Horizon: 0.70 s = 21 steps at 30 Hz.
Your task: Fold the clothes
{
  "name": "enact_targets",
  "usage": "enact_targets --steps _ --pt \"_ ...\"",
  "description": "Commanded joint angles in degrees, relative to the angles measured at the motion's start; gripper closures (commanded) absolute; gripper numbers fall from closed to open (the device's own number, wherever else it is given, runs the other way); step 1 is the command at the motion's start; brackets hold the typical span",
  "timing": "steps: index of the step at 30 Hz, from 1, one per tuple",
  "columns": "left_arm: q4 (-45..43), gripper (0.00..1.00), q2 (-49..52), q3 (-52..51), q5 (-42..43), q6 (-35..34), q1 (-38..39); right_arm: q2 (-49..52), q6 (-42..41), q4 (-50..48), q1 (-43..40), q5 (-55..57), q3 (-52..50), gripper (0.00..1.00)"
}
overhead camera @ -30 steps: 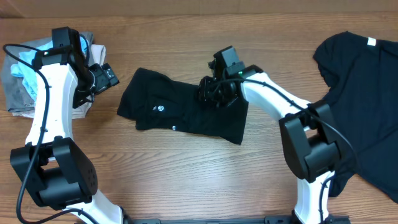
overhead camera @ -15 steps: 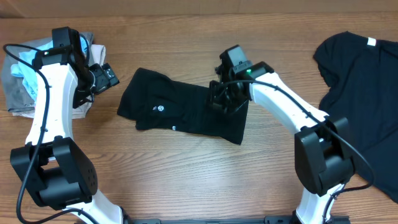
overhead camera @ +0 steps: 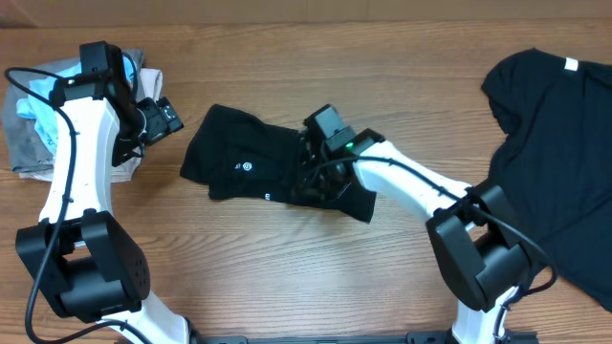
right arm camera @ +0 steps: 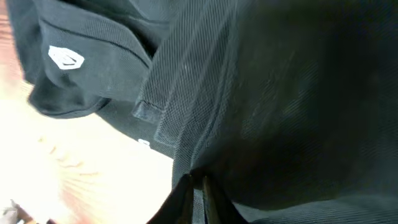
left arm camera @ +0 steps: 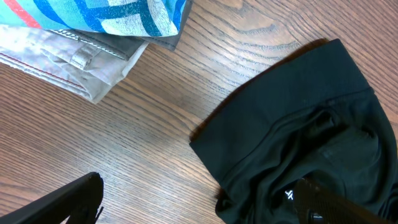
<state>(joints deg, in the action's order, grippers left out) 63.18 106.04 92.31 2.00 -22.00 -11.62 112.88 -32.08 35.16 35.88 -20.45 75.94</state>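
Overhead straight down — both wrist views close on black garment (overhead camera: 239,158)

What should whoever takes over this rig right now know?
Left tool: open, empty, between the pile and the centre garment.
Right tool: shut on the centre garment's cloth, toward its right side.
Done: the pile at far left looks folded.
Left: the centre garment is rumpled, its fold unfinished; the black shirt lies spread out at the right, not yet folded.
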Motion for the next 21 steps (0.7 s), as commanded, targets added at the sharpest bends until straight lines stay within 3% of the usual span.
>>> enact_targets --steps 1,14,21 --pt "0.0 0.00 -0.4 0.7 0.6 0.1 0.5 -0.6 -2.5 -0.5 1.9 5.1 -0.9 0.87" --pt "0.0 0.00 -0.4 0.7 0.6 0.1 0.5 -6.7 -0.9 -0.2 -0.3 -3.7 -0.8 0.86" --pt "0.0 0.00 -0.4 0.7 0.6 0.1 0.5 -15.7 -0.5 10.4 -7.3 -0.1 -0.8 0.81"
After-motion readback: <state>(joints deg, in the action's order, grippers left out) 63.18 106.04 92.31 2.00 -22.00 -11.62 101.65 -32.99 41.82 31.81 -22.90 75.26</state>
